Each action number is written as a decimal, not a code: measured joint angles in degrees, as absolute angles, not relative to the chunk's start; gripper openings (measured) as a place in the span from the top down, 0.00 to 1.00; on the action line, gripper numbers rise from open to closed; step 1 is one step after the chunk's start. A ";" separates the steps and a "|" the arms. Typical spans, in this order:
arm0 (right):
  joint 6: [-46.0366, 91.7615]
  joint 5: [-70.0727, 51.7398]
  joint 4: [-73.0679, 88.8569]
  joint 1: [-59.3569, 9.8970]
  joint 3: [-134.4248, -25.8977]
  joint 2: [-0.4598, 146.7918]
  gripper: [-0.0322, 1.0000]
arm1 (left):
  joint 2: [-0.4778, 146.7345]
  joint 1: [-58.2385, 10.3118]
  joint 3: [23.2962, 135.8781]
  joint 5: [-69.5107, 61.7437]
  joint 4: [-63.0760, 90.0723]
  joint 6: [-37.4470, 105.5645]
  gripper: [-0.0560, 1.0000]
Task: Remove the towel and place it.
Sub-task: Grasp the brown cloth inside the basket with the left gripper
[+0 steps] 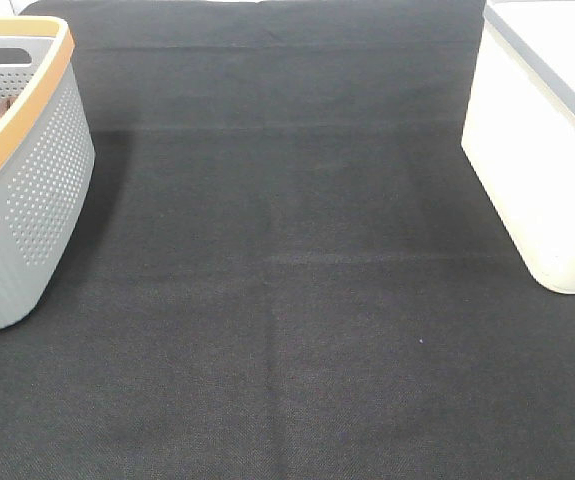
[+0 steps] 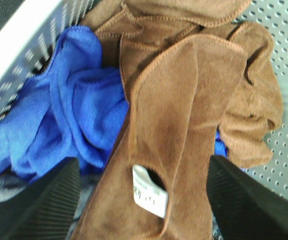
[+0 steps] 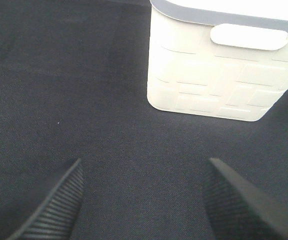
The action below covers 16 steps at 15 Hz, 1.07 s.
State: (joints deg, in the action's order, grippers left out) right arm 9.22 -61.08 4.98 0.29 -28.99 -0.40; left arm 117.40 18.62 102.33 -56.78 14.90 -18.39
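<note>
The crumpled rust-brown microfibre towel [image 2: 184, 100], lying beside a blue cloth [image 2: 68, 115] in the grey perforated plastic basket [image 1: 47, 190], is straddled from above by the wide-open left gripper [image 2: 144, 205], so lowering and closing on its raised fold is judged to be called for next.

We find the towel [image 2: 184, 125] inside the basket [image 1: 47, 190], lying partly over a second cloth [image 2: 68, 120] there. Well right of the basket, across the worktop [image 1: 287, 330], stands the bin [image 1: 537, 170]. The left end effector [image 2: 144, 195] hangs over the towel in the basket.
</note>
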 joint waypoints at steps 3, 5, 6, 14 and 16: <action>9.22 -61.08 4.98 0.29 -28.99 -0.40 0.34 | 119.40 18.62 102.50 -56.78 15.24 -18.45 0.30; 9.22 -61.08 4.98 0.29 -28.99 -0.40 0.34 | 119.81 18.62 102.50 -55.81 15.47 -18.51 0.32; 9.22 -61.08 4.98 0.29 -28.99 -0.40 0.34 | 119.81 18.62 102.50 -55.35 15.93 -18.51 0.36; 9.22 -61.08 4.98 0.29 -28.99 -0.40 0.34 | 121.75 18.62 102.56 -54.77 19.88 -17.65 0.80; 9.22 -61.08 4.98 0.29 -28.99 -0.40 0.34 | 121.75 18.62 102.56 -54.20 20.17 -16.33 0.95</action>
